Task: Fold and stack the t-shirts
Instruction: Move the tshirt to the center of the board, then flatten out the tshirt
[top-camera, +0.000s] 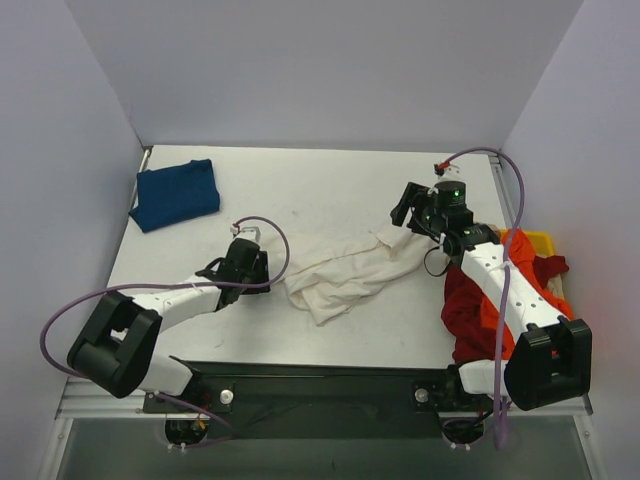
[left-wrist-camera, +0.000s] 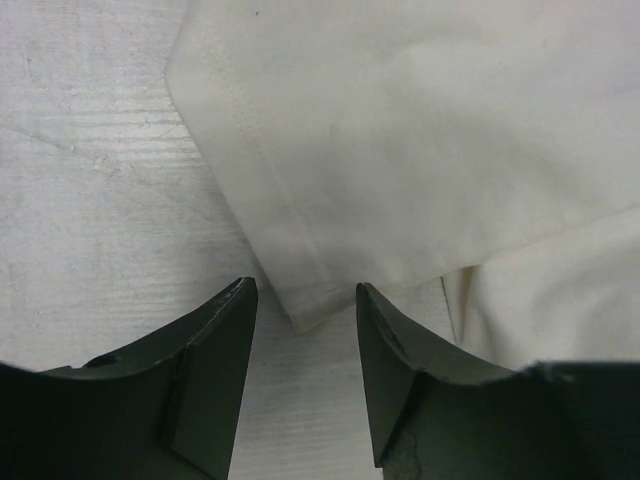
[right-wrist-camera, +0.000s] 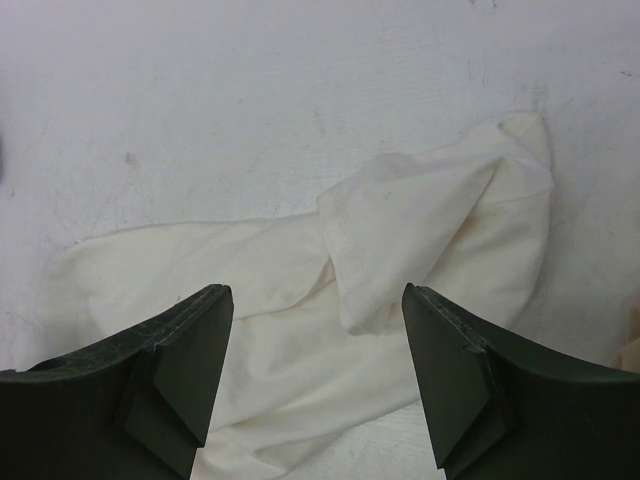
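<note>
Your left fingers are spread apart and grasp nothing; a hemmed corner of the cream shirt pokes into the gap between their tips, and the rest of the cloth spreads ahead of them and off to their right. Whether the tips touch the cloth you cannot tell. Your right fingers are also released and set wide, hanging over the other end of the same shirt, with a rumpled fold lying between and just ahead of them and bare desk beyond. The shirt lies crumpled flat on the desk, stretched from one pair of fingers to the other. A folded blue shirt rests well beyond your left fingers, to their left. Behind your right fingers, a red shirt and an orange shirt are heaped at a yellow bin.
</note>
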